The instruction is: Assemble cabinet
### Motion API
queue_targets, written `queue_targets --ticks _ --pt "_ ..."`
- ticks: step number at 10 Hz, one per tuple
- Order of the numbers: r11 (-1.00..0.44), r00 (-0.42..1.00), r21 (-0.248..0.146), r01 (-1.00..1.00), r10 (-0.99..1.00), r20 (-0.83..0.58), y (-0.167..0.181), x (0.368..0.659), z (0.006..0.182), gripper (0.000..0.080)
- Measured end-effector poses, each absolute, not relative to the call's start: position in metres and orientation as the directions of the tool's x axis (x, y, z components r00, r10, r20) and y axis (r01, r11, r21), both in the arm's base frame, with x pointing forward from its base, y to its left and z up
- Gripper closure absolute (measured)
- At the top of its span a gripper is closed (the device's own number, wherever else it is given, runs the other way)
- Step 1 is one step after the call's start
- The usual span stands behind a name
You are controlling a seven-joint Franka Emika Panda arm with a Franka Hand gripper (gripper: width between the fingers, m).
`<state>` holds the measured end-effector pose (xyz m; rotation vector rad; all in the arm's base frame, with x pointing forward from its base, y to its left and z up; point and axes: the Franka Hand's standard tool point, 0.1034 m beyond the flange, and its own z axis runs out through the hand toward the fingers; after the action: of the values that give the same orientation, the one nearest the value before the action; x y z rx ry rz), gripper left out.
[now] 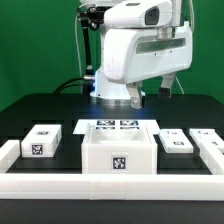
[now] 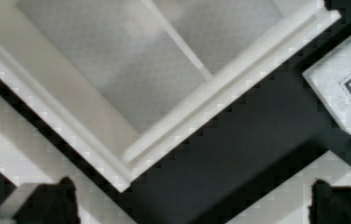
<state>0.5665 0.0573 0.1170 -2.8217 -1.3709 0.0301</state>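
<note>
The cabinet [image 1: 118,155] is a white box standing on the black table in front of the marker board [image 1: 110,126], with a black-and-white tag on its front face. Small white tagged blocks lie at the exterior view's left [image 1: 42,142] and right [image 1: 175,142], with another further right [image 1: 207,140]. In the wrist view I look down on one corner of the cabinet's white rim [image 2: 229,92] around a grey hollow. My gripper [image 2: 193,205] is open above that corner, holding nothing. Its dark fingers [image 2: 51,202] stand wide apart. In the exterior view the gripper's fingers show below the arm.
A low white rail [image 1: 110,186] runs along the table's front and up both sides. The white arm [image 1: 140,50] looms over the back of the table. In the wrist view a tagged white piece [image 2: 346,85] lies beside the cabinet corner.
</note>
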Motion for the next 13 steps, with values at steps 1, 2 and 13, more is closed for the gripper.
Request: queue_targets --ticks 1,2,13 --pt "-0.618 0.618 -0.012 0.786 0.786 -0.015 0.057 0.566 0.117 0.015" --pt "-0.618 0.618 -0.012 0.786 0.786 -0.015 0.057 0.566 0.117 0.015" --pt "-0.347 0.347 0.027 0.938 0.938 0.006 0.046 0.501 0.087 0.015"
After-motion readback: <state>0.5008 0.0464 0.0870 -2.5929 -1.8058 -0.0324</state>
